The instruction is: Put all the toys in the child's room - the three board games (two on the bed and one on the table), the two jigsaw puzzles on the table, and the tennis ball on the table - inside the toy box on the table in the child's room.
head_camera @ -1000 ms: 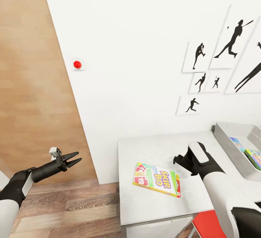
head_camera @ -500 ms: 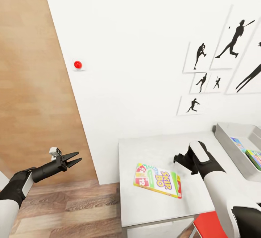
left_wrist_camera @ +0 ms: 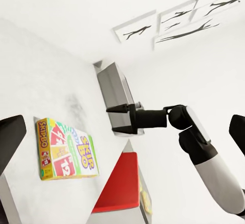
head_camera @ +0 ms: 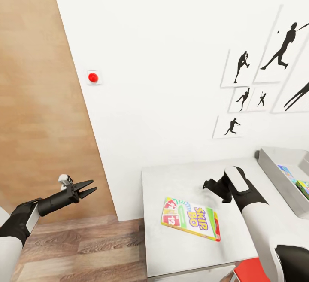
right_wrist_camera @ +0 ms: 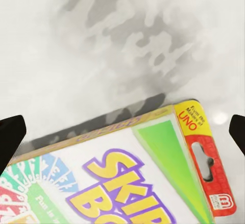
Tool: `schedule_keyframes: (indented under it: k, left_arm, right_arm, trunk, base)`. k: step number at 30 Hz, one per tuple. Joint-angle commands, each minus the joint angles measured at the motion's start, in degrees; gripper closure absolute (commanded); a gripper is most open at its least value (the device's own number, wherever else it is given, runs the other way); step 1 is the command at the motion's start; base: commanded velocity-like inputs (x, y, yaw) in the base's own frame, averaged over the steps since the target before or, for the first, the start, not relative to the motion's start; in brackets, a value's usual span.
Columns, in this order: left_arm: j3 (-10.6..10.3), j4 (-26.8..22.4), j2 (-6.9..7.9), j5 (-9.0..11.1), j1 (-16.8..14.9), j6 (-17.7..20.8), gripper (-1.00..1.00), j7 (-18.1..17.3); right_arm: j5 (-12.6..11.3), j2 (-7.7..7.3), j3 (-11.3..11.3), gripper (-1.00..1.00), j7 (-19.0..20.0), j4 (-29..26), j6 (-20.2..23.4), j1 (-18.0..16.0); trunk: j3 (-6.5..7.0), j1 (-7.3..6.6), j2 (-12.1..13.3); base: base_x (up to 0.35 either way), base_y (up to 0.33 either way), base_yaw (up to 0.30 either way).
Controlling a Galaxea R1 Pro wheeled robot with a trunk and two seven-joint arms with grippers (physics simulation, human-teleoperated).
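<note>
The right jaws (head_camera: 210, 184) hang above the bench (head_camera: 171, 247), beyond the far long edge of the Skip-Bo board game (head_camera: 190, 224) and apart from it; in the right wrist view the two dark fingertips (right_wrist_camera: 11, 134) stand at opposite edges with the box's yellow edge (right_wrist_camera: 127, 183) and the mottled white bench surface (right_wrist_camera: 122, 45) between them, so these jaws are spread wide and hold nothing. In the left wrist view the same jaws (left_wrist_camera: 118, 109) show as two parted dark fingers in front of the grey toy box (left_wrist_camera: 115, 98). The left jaws (head_camera: 88, 188) are held out over the wooden floor (head_camera: 81, 247), well to the left of the bench, parted with nothing between the two black fingers (head_camera: 84, 183). The board game lies flat on the bench, face up and turned at an angle to the bench edges, near the front half of the white top. The toy box (head_camera: 281, 179) sits at the right end of the bench, and coloured boxes (head_camera: 296, 181) already lie inside it. A red seat (head_camera: 251, 271) shows below the bench's front edge. Behind the bench the white wall (head_camera: 171, 59) carries black silhouette pictures (head_camera: 244, 65) of ball players and a red button (head_camera: 92, 77), next to a wood-panelled wall (head_camera: 34, 101).
</note>
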Motion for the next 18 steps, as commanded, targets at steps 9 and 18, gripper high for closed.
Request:
schedule_keyframes:
  k: [9, 18]
  left_arm:
    - [0.0, 0.0, 0.00, 0.0, 0.0, 0.5, -1.00, -0.2]
    - [0.0, 0.0, 0.00, 0.0, 0.0, 0.5, -1.00, -0.2]
  right_arm:
    - [-0.5, 0.30, 0.1, -1.00, 0.4, -0.1, 0.1, 0.0]
    - [-0.5, 0.22, 0.2, -1.00, 0.5, 0.1, 0.1, 0.0]
  trunk:
    - [-0.13, 0.04, -0.1]
    - [-0.13, 0.04, -0.1]
  base:
    - [0.001, 0.001, 0.000]
    - [0.000, 0.000, 0.000]
